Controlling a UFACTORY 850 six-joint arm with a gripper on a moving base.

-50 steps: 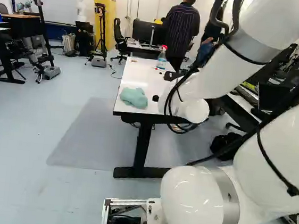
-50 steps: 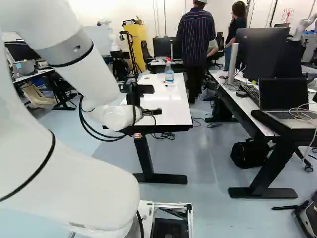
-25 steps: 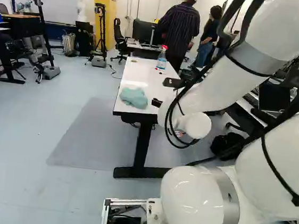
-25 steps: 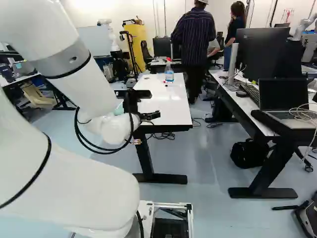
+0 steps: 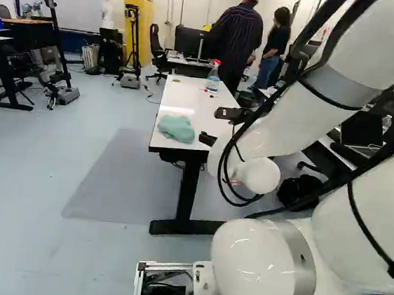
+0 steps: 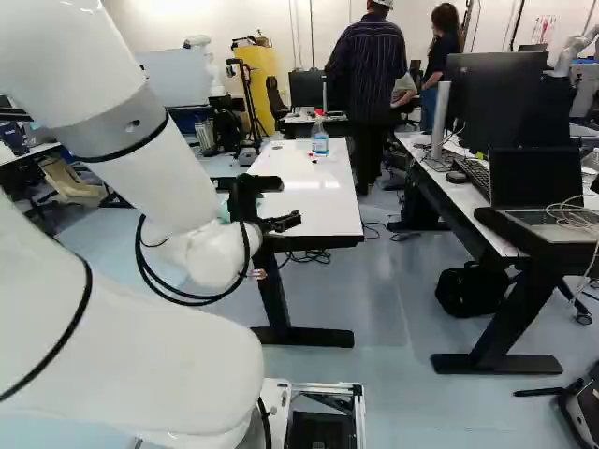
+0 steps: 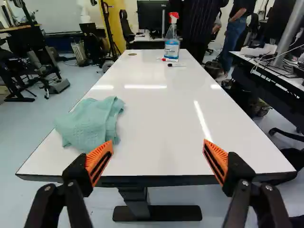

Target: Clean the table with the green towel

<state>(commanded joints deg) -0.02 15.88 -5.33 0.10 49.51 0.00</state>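
Note:
My gripper shows in the right base view at the table's near end, its black body (image 6: 279, 223) partly hidden by the wrist. In the wrist view the gripper (image 7: 158, 151) stands wide open, nothing between its orange pads, facing the near edge of the white table (image 7: 156, 109). The green towel (image 7: 90, 124) lies crumpled on the tabletop near the left-hand long edge, just ahead of one finger and apart from it. The left base view shows the towel (image 5: 176, 128) whole; my arm hides most of it in the right base view.
A spray bottle (image 7: 172, 42) stands at the table's far end, with markers (image 7: 175, 64) beside it. A second desk (image 6: 468, 192) with monitor and laptop runs along the right. People stand beyond the table. Another robot (image 5: 103, 0) is at the back wall.
The arm has swung, bringing the gripper into fuller view beside the table's near end in the left base view and shifting it slightly left in the right one. The towel and base have stayed put.

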